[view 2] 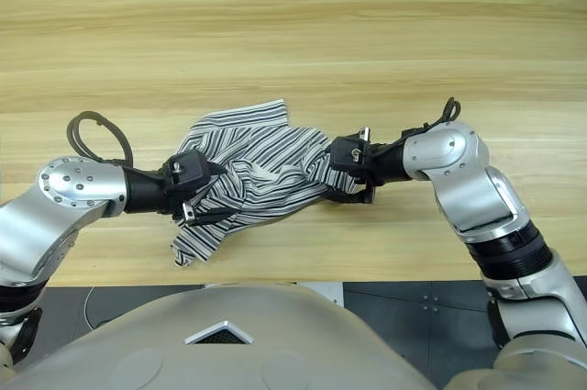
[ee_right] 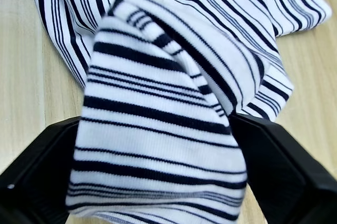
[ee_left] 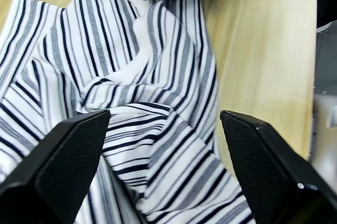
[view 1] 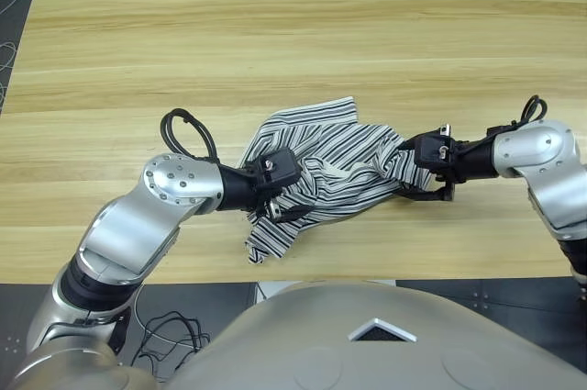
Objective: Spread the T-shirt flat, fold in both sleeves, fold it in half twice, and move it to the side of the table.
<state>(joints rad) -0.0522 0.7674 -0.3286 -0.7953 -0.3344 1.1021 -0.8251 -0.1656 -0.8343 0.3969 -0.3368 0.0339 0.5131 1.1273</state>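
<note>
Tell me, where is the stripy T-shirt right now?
In the left eye view, the T-shirt lies crumpled on the table, near its front edge, between the left gripper and the right gripper.

T-shirt (view 1: pixel 321 165) lies bunched on table (view 1: pixel 275 23), centre, near front edge | left gripper (view 1: pixel 278 209) on shirt's left part, fingers straddling a fold | right gripper (view 1: pixel 406 179) at shirt's right end

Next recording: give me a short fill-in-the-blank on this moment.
The T-shirt lies ___ on the table, not spread flat.
Its pattern is dark and white ___.
The left tool stands ___, with cloth between its fingers.
The right tool is ___ on a fold of cloth.
Missing words: crumpled; stripes; open; shut.
</note>
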